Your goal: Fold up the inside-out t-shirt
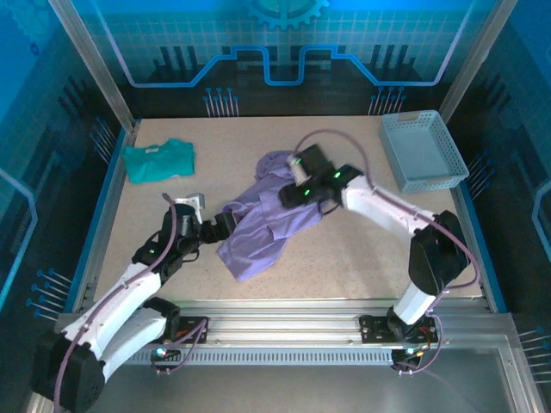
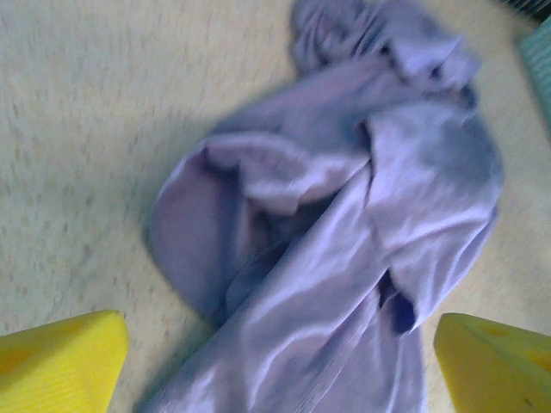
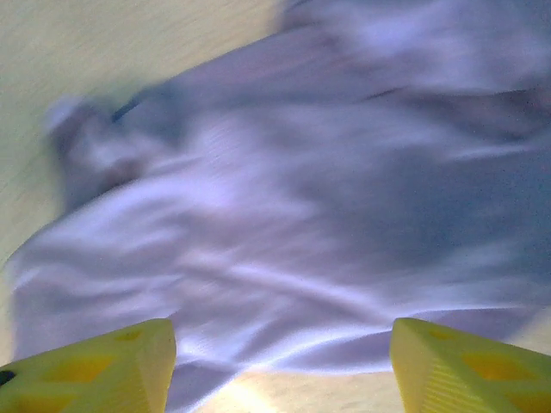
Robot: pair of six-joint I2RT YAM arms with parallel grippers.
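Over the bunched lavender t-shirt (image 1: 267,219), left gripper (image 2: 275,344) and right gripper (image 3: 280,344) hover, fingers spread; straightening looks unfinished, so grab its corners.

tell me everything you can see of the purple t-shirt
The lavender t-shirt is soft, cotton-looking cloth, crumpled in a loose, wrinkled heap with a bunched part at its far end. It lies on the table near the middle. The left end effector sits at its left edge, the right end effector over its far right, both open.
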